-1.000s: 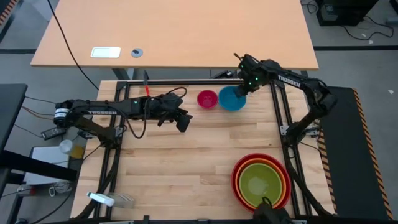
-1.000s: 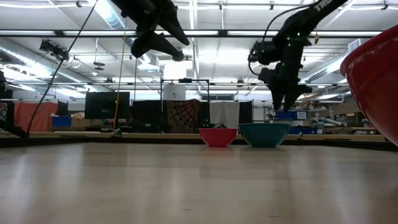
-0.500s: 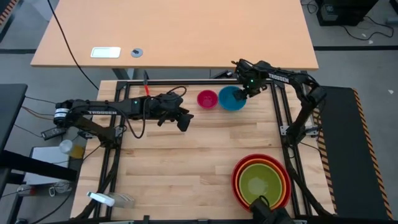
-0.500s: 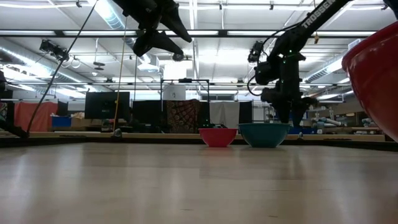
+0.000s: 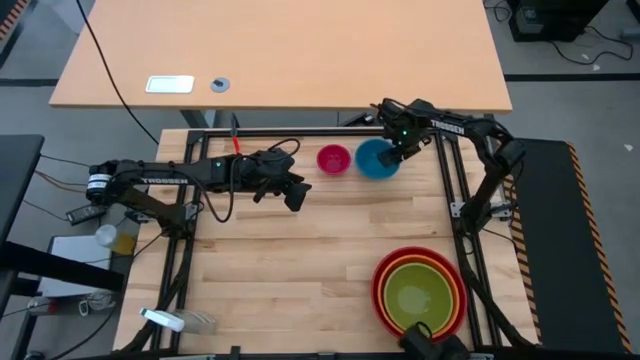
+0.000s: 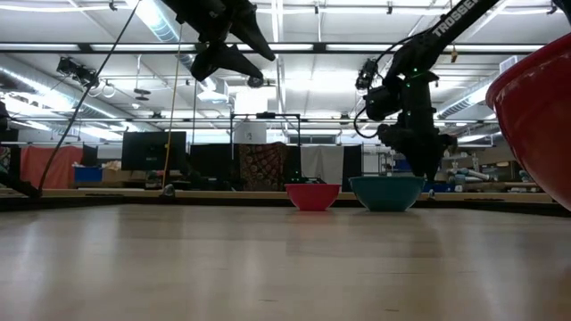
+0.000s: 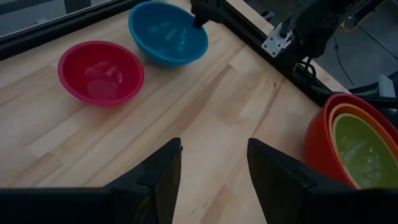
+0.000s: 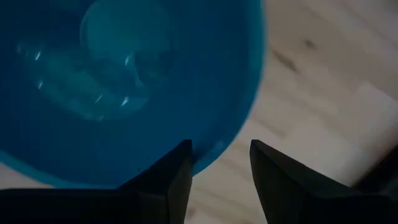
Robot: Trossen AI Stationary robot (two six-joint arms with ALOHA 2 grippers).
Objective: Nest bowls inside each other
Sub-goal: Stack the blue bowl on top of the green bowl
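The blue bowl (image 5: 375,158) and the smaller pink bowl (image 5: 333,158) stand side by side on their bases at the table's far side. Near the front right, the yellow-green bowl (image 5: 420,297) sits in an orange bowl inside the red bowl (image 5: 380,285). My right gripper (image 5: 398,152) points down at the blue bowl's right rim. It is open, with one finger over the inside and one outside. My left gripper (image 5: 295,197) hangs open and empty above the table, left of the pink bowl. My right gripper comes from above with its fingers astride the blue bowl's rim (image 8: 214,152) on the side toward the table's right edge. The inner finger (image 8: 177,177) lies against the inside wall. Bare wood shows between the rim and the outer finger (image 8: 273,177). The bowl stands on the table.
Black frame rails run along the table's far edge (image 5: 300,131) and right side (image 5: 447,190), close behind the blue bowl. Bare wood lies between the two far bowls and the stacked bowls (image 7: 351,143). A second table (image 5: 300,50) stands beyond.
My right gripper has sunk to the blue bowl's right rim and tipped until it points straight down. The blue bowl has slid a little toward the table's right edge and stays upright on the table.
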